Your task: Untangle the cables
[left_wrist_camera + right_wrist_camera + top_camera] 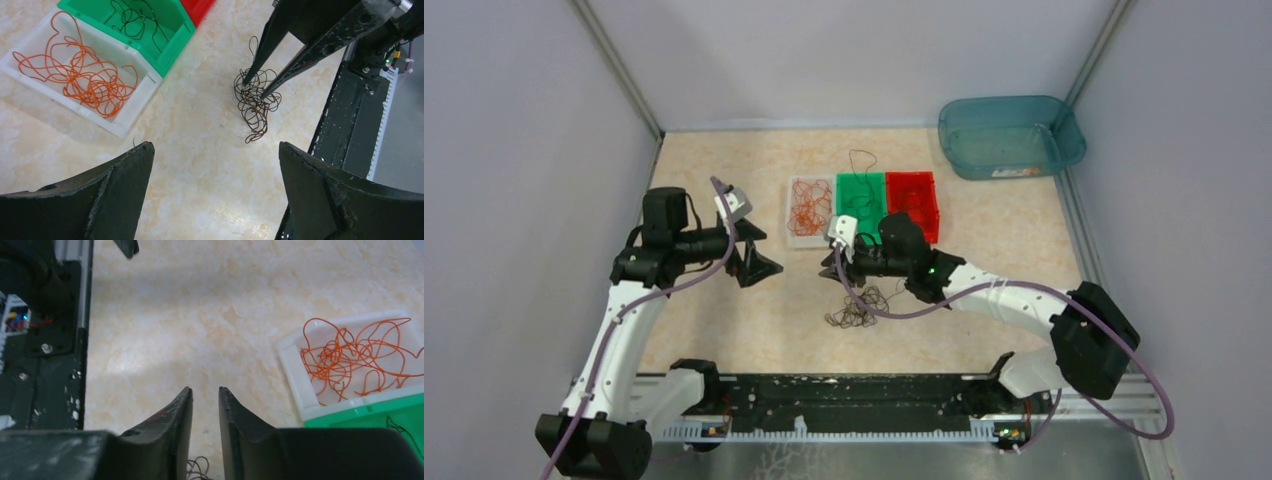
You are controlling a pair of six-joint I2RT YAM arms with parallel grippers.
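Hair-thin, curly dark brown cables (255, 102) lay tangled on the beige marbled table (200, 150). They were probably light, springy and snag-prone, best taken by an outlying loop. The right gripper (253, 89) had its fingers nearly together well above the table, clear of them. The left gripper (215, 195) had its fingers wide apart.

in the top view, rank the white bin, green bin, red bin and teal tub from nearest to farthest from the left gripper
1. The white bin, just right of the left gripper.
2. The green bin, middle of the row.
3. The red bin, right end of the row.
4. The teal tub, far right corner.
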